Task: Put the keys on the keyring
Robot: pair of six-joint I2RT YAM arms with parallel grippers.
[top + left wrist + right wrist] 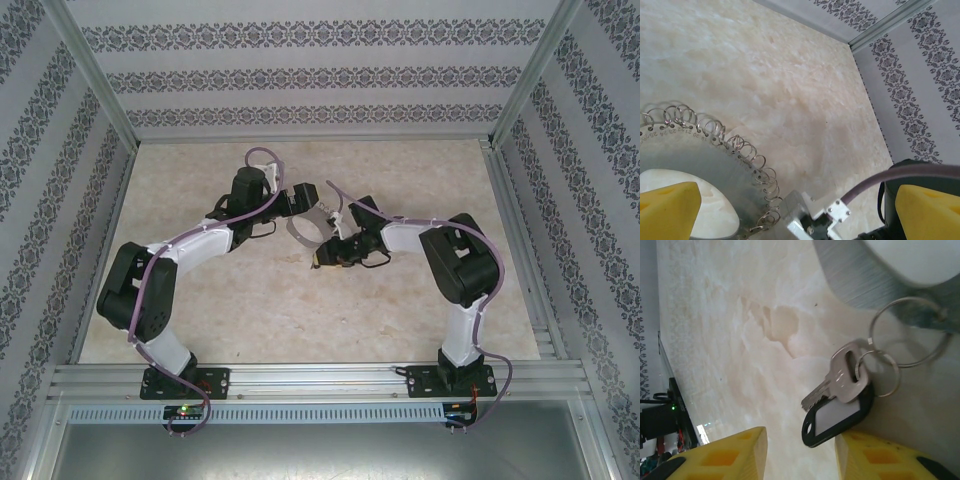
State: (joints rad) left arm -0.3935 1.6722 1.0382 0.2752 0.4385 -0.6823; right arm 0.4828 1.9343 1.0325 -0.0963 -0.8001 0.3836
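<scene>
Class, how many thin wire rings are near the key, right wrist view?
2: a larger ring at upper right; a smaller ring threaded through the key's head. None seems hidden.

A: What's the tabletop [300,310] like?

B: Pale cream with a marbled pattern, matt. In the right wrist view a darker, brownish blotch [780,325] sits on it.

A: And around it?

B: A back wall [300,70] and side walls [40,150] in white paper with grey bands of damask ornament. Slanting aluminium posts [95,78] stand at the back corners.

A: The near edge?

B: An aluminium rail [320,378] runs across it. Just below that is a white slotted strip [320,412], then a plain grey sheet [320,455].

A: Light?

B: Even and soft, with only faint shadows on the cream surface.
</scene>
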